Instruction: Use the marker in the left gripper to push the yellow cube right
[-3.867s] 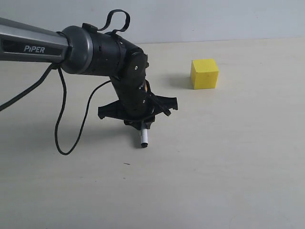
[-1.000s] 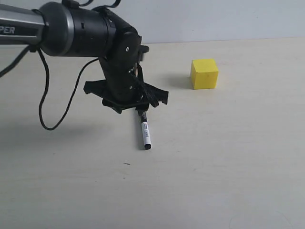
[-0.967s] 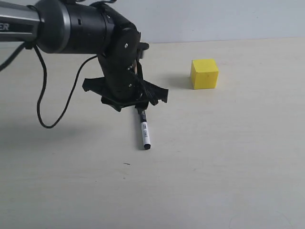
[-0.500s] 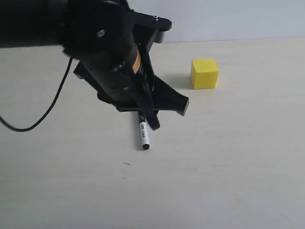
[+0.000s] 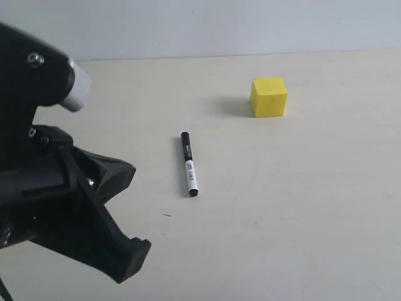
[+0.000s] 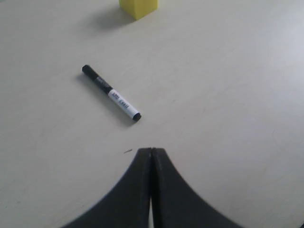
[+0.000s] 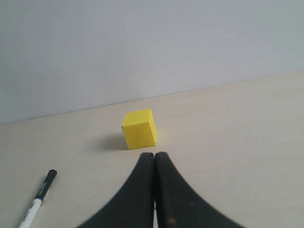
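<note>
The marker (image 5: 188,164) lies flat and free on the table, black cap toward the far side; it also shows in the left wrist view (image 6: 111,92) and partly in the right wrist view (image 7: 37,202). The yellow cube (image 5: 269,97) stands apart, up and to the right of it, and appears too as the yellow cube (image 6: 138,5) and the yellow cube (image 7: 139,128). My left gripper (image 6: 151,151) is shut and empty, well short of the marker; its black body (image 5: 62,207) fills the lower left, close to the camera. My right gripper (image 7: 154,155) is shut and empty, facing the cube.
A pale beige table (image 5: 301,207) carries everything, with a light grey wall (image 5: 219,25) behind its far edge. A tiny dark speck (image 5: 165,215) lies near the marker's lower tip.
The left gripper let go of the marker, lifted away and swung to the lower left, close to the camera. The marker stays lying on the table. The cube has not moved.
</note>
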### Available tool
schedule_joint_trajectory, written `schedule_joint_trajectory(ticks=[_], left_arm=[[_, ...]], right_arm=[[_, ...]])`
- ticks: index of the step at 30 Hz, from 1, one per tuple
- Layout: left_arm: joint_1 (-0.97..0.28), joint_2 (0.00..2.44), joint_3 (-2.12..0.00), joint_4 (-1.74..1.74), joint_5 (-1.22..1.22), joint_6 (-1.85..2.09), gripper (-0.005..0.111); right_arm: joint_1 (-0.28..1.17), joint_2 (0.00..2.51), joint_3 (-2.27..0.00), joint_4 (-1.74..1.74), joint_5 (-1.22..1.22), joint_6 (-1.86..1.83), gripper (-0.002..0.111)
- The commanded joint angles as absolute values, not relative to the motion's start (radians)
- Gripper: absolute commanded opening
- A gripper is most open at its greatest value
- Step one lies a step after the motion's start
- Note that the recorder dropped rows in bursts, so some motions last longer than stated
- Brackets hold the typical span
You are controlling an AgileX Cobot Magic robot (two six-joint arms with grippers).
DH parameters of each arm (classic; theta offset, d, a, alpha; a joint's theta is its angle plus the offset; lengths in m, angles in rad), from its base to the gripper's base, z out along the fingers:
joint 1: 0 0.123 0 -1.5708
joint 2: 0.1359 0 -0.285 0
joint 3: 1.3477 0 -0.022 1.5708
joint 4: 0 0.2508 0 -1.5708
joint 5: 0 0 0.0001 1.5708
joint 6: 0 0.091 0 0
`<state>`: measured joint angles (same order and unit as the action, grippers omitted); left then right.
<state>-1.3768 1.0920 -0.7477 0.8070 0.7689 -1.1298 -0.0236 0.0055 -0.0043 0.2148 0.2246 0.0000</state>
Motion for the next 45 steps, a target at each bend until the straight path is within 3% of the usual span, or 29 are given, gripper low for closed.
schedule_joint_trajectory(ticks=[1,17,22,28,37,45], left_arm=[[-1.383,1.071,-0.679,0.803,0.764,-1.137,0.000],[-1.381,1.068,-0.672,0.831,0.755,-1.137,0.000],[-1.309,1.058,-0.672,0.827,0.751,-1.130,0.000],[-1.075,0.976,-0.672,0.756,0.672,-1.134,0.000],[-0.624,0.607,-0.478,0.725,0.171,-1.099,0.000],[-0.370,0.183,-0.289,0.729,0.152,-1.099,0.000]], right_arm=[[-0.023,0.003,0.000,0.216,0.219,0.000,0.000],[-0.023,0.003,0.000,0.216,0.219,0.000,0.000],[-0.023,0.003,0.000,0.216,0.219,0.000,0.000],[-0.023,0.003,0.000,0.216,0.219,0.000,0.000],[-0.023,0.003,0.000,0.216,0.219,0.000,0.000],[-0.023,0.003,0.000,0.216,0.219,0.000,0.000]])
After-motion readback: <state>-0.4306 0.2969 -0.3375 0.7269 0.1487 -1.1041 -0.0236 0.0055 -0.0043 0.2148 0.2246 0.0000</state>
